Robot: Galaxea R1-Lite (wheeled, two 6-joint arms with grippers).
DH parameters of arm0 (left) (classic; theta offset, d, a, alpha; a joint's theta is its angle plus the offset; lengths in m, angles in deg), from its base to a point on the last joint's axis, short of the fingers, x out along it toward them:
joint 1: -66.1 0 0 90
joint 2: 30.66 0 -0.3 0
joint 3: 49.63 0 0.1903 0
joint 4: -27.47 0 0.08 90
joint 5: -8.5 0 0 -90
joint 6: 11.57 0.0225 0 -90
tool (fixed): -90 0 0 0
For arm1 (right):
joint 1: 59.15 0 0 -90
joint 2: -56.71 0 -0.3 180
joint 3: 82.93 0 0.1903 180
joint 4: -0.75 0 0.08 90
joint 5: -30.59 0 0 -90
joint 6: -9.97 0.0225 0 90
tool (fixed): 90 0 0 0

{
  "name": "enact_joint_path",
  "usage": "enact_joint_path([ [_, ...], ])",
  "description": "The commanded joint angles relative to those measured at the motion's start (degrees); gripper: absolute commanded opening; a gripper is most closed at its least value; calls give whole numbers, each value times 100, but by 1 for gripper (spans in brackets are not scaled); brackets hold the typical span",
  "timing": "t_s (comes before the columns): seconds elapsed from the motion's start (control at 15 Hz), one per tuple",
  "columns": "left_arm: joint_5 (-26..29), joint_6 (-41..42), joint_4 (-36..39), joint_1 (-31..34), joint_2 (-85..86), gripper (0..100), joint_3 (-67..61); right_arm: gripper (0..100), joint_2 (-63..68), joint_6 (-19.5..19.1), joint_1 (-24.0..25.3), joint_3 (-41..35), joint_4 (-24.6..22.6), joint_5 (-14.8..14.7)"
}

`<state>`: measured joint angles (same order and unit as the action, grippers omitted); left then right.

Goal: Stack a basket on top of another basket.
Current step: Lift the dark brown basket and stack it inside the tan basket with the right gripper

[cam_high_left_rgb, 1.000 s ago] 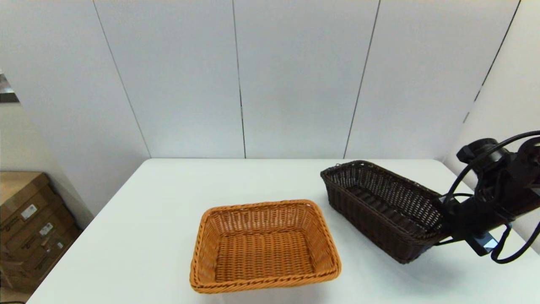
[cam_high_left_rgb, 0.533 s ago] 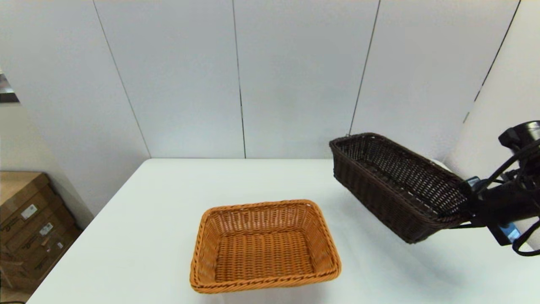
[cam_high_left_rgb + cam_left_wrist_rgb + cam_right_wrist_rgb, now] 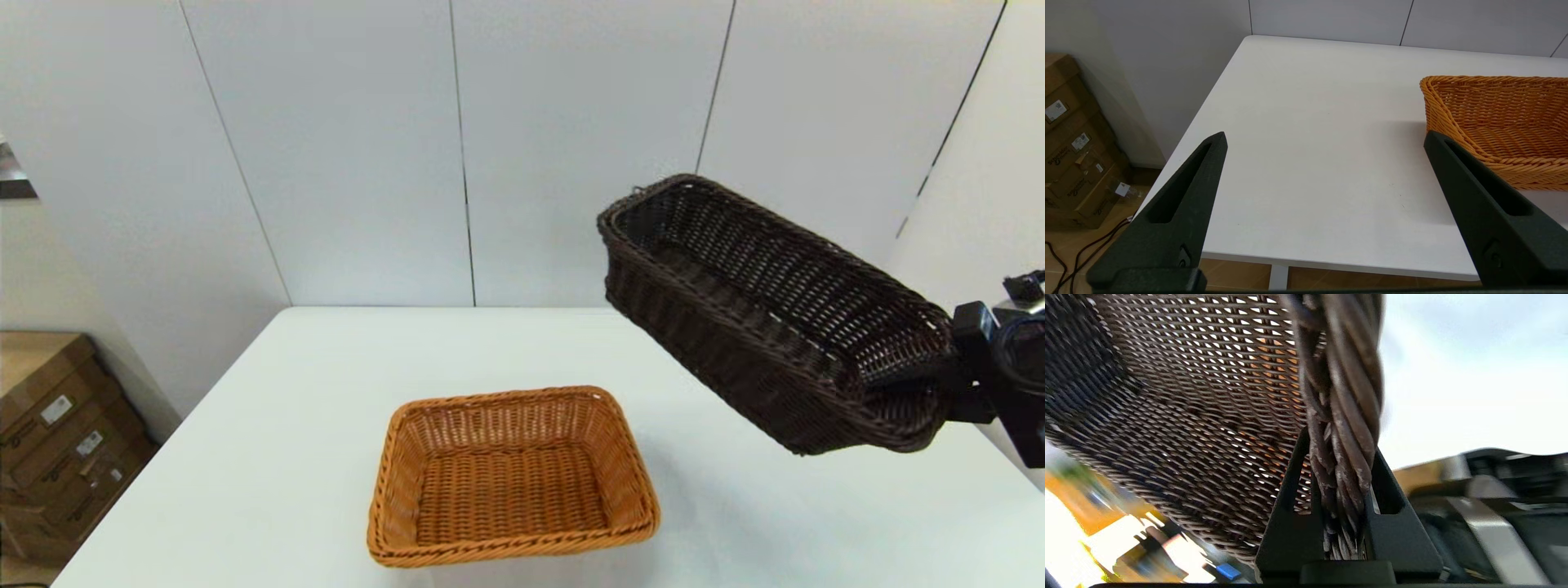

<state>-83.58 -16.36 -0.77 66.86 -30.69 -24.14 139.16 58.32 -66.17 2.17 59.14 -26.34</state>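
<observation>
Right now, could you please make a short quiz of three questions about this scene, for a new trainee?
1. True or false: the dark basket rests on the table.
2. Which gripper holds the dark basket? A) the left gripper B) the right gripper
3. Fill in: the orange basket has ____ inside it.

Key:
1. False; it is held in the air, tilted, to the right of the orange basket.
2. B; its fingers clamp the braided rim, while the left gripper is open, near the table's left edge.
3. Nothing.
</observation>
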Motion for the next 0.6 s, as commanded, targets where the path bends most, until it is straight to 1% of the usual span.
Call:
enact_joint_path([
  [0.07,-2,-4,-5,2,11,100,-1,0,-299,-827,887,278,620,-29],
  [0.2,-2,-4,-5,2,11,100,-1,0,-255,-1108,1256,331,699,-143],
  [0.33,-2,-4,-5,2,11,100,-1,0,-18,-1354,1651,331,699,-433],
  [0.4,-2,-4,-5,2,11,100,-1,0,167,-1398,1774,375,664,-486],
  [0.6,-2,-4,-5,2,11,100,-1,0,536,-1794,2126,585,690,-495],
])
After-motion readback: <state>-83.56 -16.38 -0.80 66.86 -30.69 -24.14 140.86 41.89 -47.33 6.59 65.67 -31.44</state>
